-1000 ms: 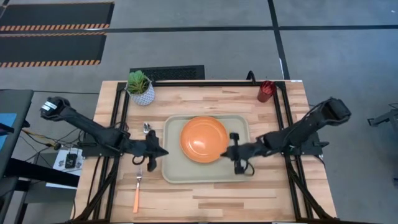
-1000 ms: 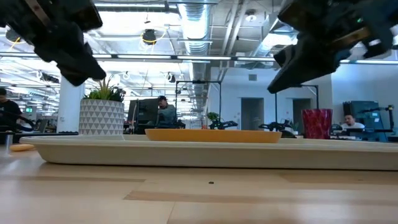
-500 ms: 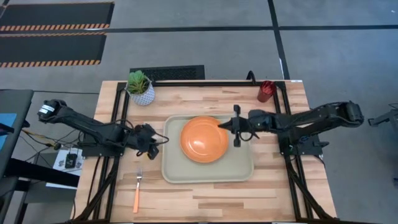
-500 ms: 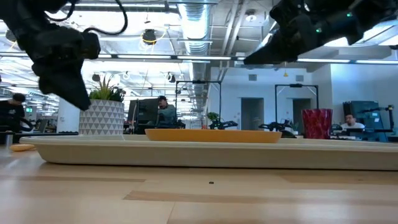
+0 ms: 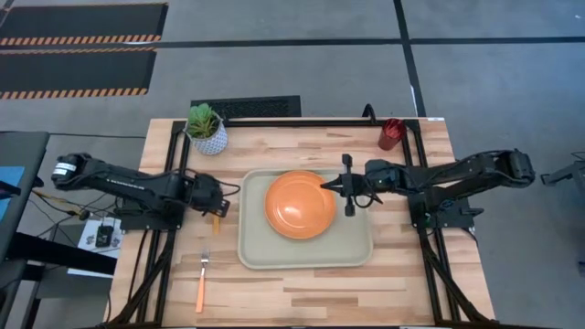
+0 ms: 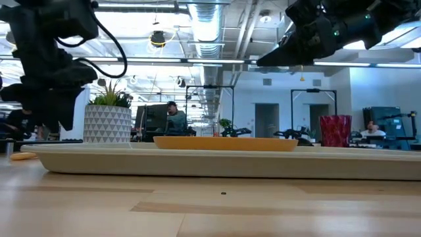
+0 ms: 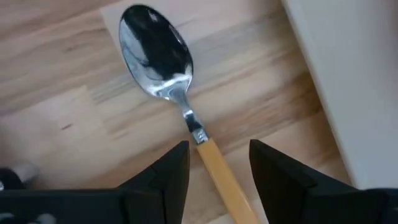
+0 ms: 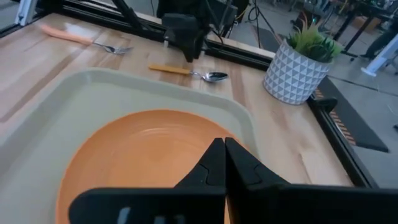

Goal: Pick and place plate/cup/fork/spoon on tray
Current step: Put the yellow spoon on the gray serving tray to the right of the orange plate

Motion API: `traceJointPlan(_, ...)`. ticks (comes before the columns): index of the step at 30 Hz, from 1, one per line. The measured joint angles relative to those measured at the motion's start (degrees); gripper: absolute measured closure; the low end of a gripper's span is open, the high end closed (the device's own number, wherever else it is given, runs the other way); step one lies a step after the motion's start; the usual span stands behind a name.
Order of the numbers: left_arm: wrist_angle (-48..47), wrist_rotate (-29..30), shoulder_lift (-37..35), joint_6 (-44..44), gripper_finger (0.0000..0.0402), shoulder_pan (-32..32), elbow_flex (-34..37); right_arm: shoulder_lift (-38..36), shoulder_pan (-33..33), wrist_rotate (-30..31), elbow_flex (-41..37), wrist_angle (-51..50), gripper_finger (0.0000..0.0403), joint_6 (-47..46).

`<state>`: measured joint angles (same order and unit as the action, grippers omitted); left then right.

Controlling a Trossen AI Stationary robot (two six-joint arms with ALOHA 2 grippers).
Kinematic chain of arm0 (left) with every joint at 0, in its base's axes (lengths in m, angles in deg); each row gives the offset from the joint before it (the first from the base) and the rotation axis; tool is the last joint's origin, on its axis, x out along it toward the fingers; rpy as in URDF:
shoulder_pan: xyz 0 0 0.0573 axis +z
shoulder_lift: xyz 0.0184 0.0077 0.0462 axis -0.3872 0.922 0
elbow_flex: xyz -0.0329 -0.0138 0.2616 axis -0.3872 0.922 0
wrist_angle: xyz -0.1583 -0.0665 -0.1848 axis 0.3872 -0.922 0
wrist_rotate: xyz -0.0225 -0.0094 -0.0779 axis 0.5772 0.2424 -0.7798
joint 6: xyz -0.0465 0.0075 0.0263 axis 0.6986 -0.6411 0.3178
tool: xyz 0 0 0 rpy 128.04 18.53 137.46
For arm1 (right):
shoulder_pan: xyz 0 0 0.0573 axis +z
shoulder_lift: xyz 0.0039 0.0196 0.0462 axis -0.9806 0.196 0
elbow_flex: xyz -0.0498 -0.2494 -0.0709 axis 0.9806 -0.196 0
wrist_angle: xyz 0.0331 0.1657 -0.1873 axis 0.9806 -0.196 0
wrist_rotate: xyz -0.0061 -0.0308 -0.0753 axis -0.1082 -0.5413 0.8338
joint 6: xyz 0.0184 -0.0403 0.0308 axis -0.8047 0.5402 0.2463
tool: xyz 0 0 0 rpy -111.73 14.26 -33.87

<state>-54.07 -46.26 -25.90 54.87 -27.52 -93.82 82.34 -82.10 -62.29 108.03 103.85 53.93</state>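
Left wrist view: left gripper (image 7: pixel 217 163) is open around the spoon (image 7: pixel 180 106) handle. Thin, stiff, slippery; grab mid-handle. Right gripper (image 8: pixel 224 165) is closed high above the plate's (image 5: pixel 300 205) upper right.

Closed right claw (image 8: pixel 225 163) over orange plate (image 8: pixel 143 162) on tray (image 8: pixel 74 99), spoon (image 8: pixel 189 73) beyond

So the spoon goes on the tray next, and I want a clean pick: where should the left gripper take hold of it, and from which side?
Grip the spoon on its slim orange handle, just behind the metal neck, coming straight down from above. It lies flat on the table beside the tray, and the open left gripper already straddles the handle, so closing across its narrow width looks best.
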Motion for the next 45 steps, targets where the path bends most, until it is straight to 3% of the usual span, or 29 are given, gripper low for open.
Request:
traceJointPlan(18, 5.24, -3.93, 14.18, -9.37, 0.0264, 2.71, 0.04, 0.00, 1.81, 0.22, 0.00, -0.06, 0.0393, -2.77)
traceJointPlan(29, 7.45, -5.03, 14.59, -10.83, 0.0290, 2.46, 2.76, 0.00, 3.17, 0.35, 0.02, -0.13, 0.0393, -2.92)
traceJointPlan(41, 8.54, -2.88, 14.45, -22.27, 0.0370, 0.76, 2.69, 0.00, 3.17, 0.35, 0.02, -0.81, 0.0393, -3.43)
traceJointPlan(45, 8.84, -1.55, 12.42, -23.05, 0.0371, 0.11, 2.89, 0.00, 3.17, 0.35, 0.02, -0.83, 0.0393, -4.29)
